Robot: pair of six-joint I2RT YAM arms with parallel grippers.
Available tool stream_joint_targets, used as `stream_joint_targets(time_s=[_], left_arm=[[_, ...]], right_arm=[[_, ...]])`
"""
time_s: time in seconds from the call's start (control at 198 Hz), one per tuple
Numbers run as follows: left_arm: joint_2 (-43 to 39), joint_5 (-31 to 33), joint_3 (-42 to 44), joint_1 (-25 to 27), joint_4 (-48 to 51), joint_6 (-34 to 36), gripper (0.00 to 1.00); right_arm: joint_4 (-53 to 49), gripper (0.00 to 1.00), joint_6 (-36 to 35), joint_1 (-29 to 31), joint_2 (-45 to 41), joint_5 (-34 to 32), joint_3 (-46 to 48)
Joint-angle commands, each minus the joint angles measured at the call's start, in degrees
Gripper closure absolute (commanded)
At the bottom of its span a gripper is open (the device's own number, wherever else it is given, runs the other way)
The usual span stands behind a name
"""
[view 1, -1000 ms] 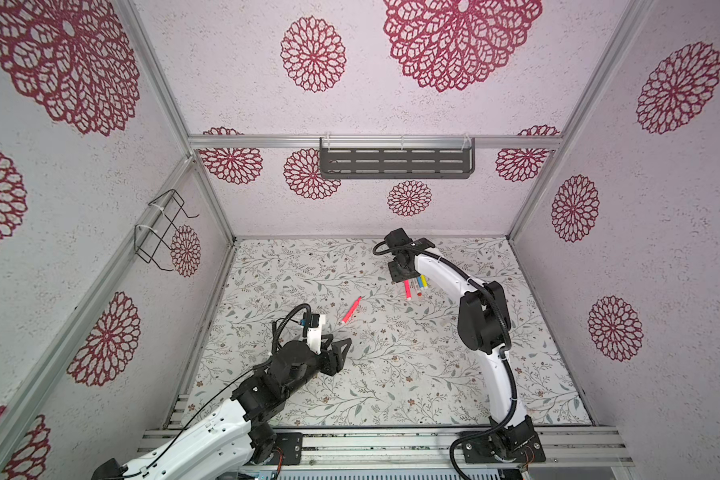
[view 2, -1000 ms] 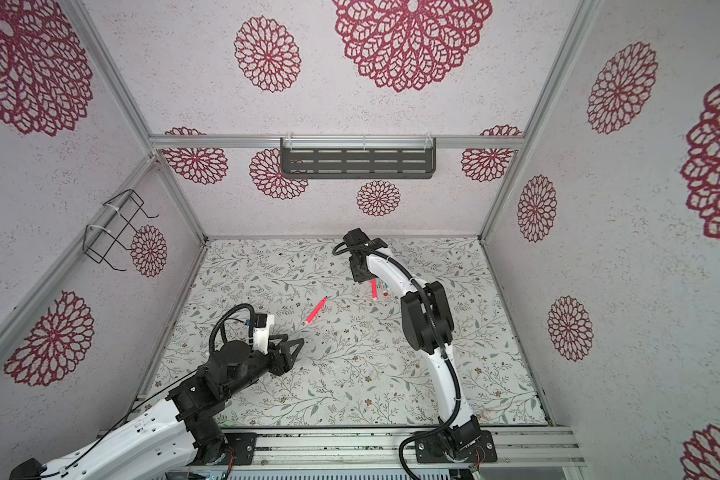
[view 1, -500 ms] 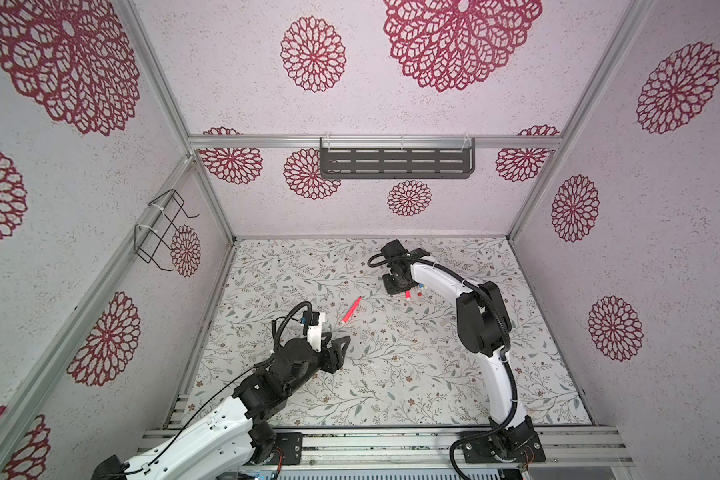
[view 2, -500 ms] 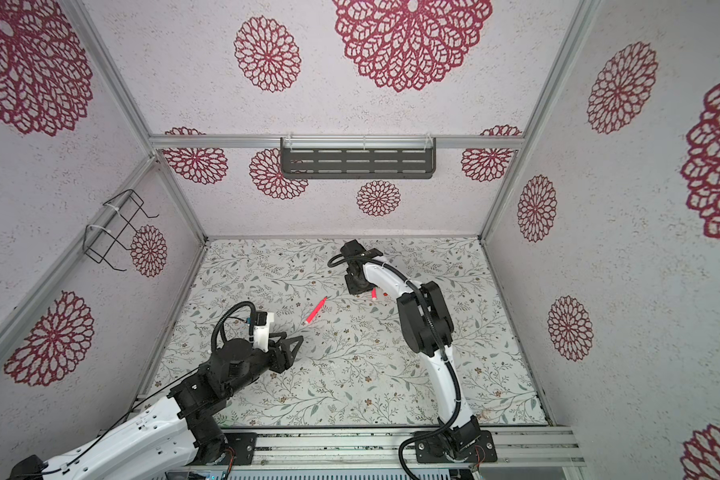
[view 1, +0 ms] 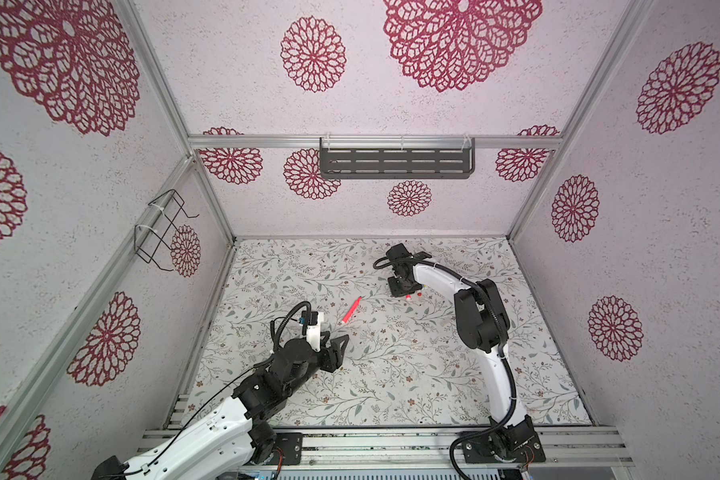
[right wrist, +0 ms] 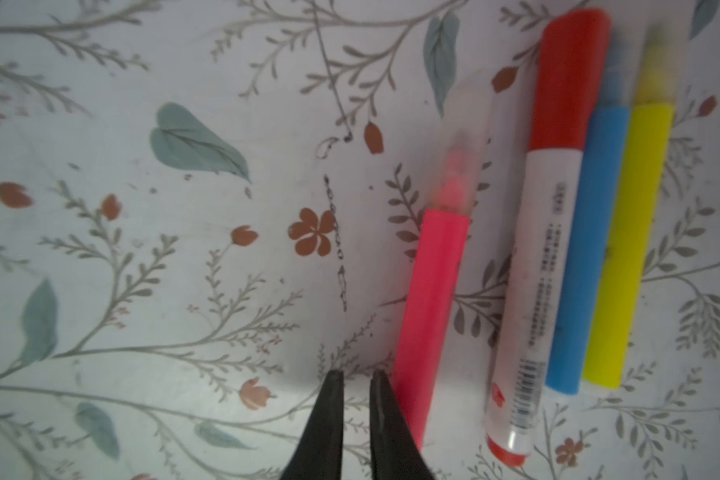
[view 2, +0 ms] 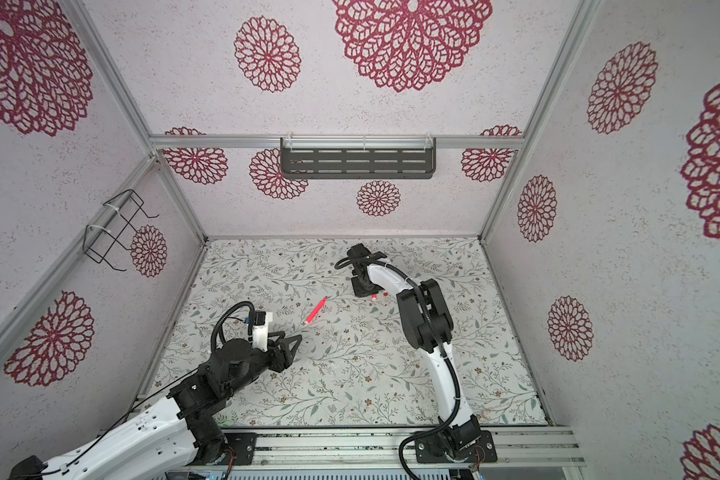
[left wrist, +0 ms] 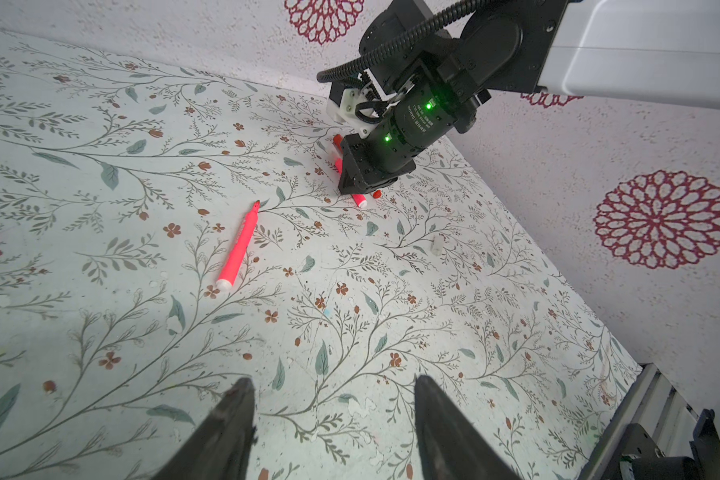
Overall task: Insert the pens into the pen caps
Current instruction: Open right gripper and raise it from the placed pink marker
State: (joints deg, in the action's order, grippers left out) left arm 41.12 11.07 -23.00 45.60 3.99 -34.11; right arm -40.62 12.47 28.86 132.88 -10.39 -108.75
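Right wrist view: my right gripper (right wrist: pixel 356 376), jaws together, sits just beside the capped pink pen (right wrist: pixel 433 299) in the far row; a sideways nudge could roll it. My left gripper (left wrist: pixel 333 380) (jaws apart, empty) faces the uncapped pink pen (left wrist: pixel 238 247) mid-table; the clear cap (left wrist: pixel 436 245) is easily missed.

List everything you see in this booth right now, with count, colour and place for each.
Capped pens: four, side by side on the table; pink pen, white pen with red cap, blue pen, yellow pen.
Uncapped pen: one, pink, alone mid-table.
Loose cap: one, clear, on the table apart from the pens.
Table: one, floral.
Shelf: one, dark grey, back wall.
Wire basket: one, black, left wall.
Left gripper: open, empty, over the table.
Right gripper: shut, empty, beside the pink pen.
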Motion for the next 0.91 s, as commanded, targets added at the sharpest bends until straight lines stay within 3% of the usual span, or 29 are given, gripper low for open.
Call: stream_joint_targets(time_s=[0.0, 0.313, 0.556, 0.778, 0.905], left_arm=[[-0.1, 0.5, -1.0, -0.5, -0.3, 0.5, 0.37], [0.2, 0.2, -1.0, -1.1, -0.5, 0.6, 0.37], [1.3, -0.3, -1.4, -1.9, -0.8, 0.9, 0.37], [5.1, -1.2, -3.5, -4.2, 0.0, 1.1, 0.33], [11.0, -4.1, -6.4, -8.2, 1.6, 0.5, 0.32]], right_arm=[[-0.5, 0.83, 1.9, -1.1, 0.2, -2.5, 0.2], [-0.1, 0.83, 2.3, -2.6, -0.4, -2.4, 0.8], [1.1, 0.81, 2.4, -1.3, -7.0, -0.4, 2.8], [6.4, 0.59, 3.8, -0.1, -22.1, 3.5, 11.6], [8.3, 0.5, 6.3, -0.1, -31.0, 3.3, 18.0]])
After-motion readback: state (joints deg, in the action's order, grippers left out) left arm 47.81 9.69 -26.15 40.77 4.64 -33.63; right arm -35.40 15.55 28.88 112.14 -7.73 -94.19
